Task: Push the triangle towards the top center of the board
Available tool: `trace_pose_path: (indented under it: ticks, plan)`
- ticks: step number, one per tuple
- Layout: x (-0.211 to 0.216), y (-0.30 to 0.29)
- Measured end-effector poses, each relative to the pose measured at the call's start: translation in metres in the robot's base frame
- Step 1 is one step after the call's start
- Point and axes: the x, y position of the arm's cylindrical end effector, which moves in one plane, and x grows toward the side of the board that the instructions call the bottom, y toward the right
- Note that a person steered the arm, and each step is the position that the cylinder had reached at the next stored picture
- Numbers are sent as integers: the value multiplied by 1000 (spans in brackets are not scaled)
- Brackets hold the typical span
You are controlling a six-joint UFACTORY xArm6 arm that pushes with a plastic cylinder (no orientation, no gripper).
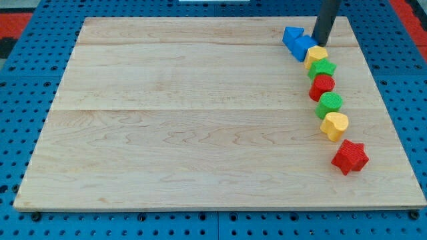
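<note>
While my tip (321, 43) touches blue cube (305, 47) | blue triangle (291, 35) beside | no gripper visible.

Board (200, 120): pale wood, planks joined edge to edge, visible grain, smooth satin finish, faint sheen. Under it, blue pegboard (20, 93): looks like plastic or painted metal, cannot tell which, regular holes, slight gloss; a red patch (17, 17) at 10 o'clock looks plain, no holes visible. Rod: dark, matt, smooth, material unclear; my tip (321, 43) same finish. Blocks all look like matt solid-colour plastic with fine ridged surface texture: blue triangle (291, 35), blue block (305, 47), yellow block (317, 56), green star (323, 68), red block (322, 86), green block (329, 104), yellow heart-like block (334, 125), red star (349, 157).
</note>
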Motion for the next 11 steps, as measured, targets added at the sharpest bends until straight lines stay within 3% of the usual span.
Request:
trace_pose_path:
  ticks: [1, 3, 4, 5, 6, 7, 8, 9, 10, 11]
  plan:
    - [-8, -35]
    - [-39, 32]
    - [-50, 34]
    - [-50, -54]
    - [-51, -55]
    - [-96, 0]
    - [-95, -45]
    - [-54, -134]
    - [-32, -168]
    - [-50, -96]
